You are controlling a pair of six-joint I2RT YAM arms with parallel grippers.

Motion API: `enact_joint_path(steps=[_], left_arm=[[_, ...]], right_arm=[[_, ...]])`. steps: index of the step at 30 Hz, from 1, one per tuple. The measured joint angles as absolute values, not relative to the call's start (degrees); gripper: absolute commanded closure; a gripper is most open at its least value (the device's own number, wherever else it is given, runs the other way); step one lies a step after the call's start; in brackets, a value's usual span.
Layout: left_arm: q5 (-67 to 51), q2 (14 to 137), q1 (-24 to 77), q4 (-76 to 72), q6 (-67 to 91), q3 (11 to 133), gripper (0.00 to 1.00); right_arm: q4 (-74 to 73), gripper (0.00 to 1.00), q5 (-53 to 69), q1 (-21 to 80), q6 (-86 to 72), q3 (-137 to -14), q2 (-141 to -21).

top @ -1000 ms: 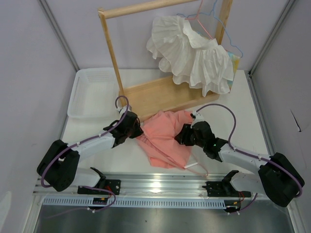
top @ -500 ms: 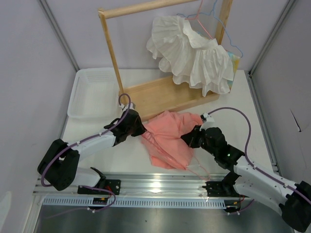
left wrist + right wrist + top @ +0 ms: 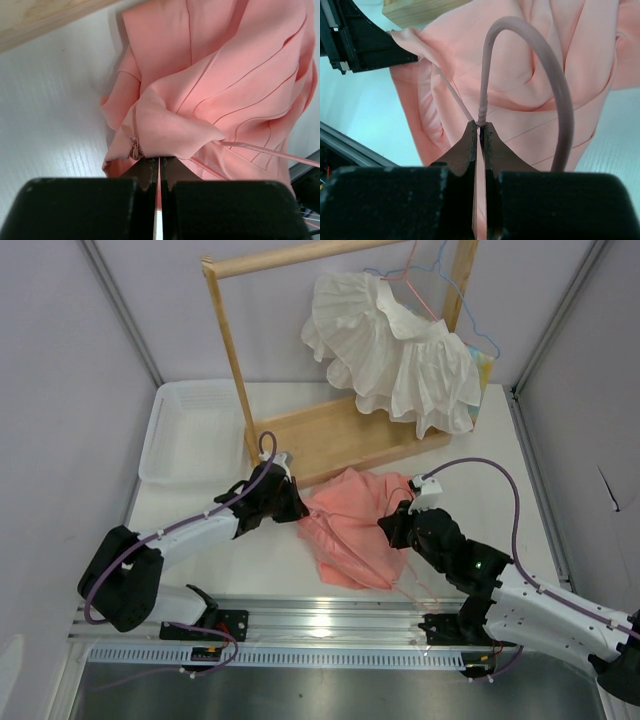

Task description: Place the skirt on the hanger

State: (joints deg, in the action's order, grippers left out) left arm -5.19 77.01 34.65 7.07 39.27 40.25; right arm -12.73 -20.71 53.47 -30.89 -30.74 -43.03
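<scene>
The salmon-pink skirt [image 3: 350, 530] lies crumpled on the white table in front of the wooden rack. My left gripper [image 3: 293, 510] is at the skirt's left edge and shut on a fold of it by the zipper, as the left wrist view shows: gripper [image 3: 159, 160], skirt [image 3: 225, 75]. My right gripper [image 3: 388, 530] is over the skirt's right side. In the right wrist view it [image 3: 480, 124] is shut on the twisted neck of the pale-pink hanger [image 3: 561, 90], whose long hook arches above the skirt [image 3: 520, 110]. The rest of the hanger is only partly hidden under the cloth.
A wooden rack [image 3: 330, 435] stands behind the skirt, carrying a white ruffled garment [image 3: 400, 350] and a light-blue hanger [image 3: 482, 337]. A white plastic basket [image 3: 195, 430] sits at the back left. A metal rail [image 3: 320, 620] runs along the near edge.
My right arm has swung outward and forward, its gripper shifting slightly right over the skirt. My left gripper has moved a little to the right, dragging the skirt's edge along.
</scene>
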Motion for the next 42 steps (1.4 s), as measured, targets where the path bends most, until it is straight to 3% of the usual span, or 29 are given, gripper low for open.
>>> enact_joint_path(steps=[42], left_arm=[[5.98, 80.75, 34.63, 13.41, 33.78, 45.71, 1.00]], right_arm=[[-15.59, 1.00, -20.10, 57.04, -26.85, -33.23, -40.97]])
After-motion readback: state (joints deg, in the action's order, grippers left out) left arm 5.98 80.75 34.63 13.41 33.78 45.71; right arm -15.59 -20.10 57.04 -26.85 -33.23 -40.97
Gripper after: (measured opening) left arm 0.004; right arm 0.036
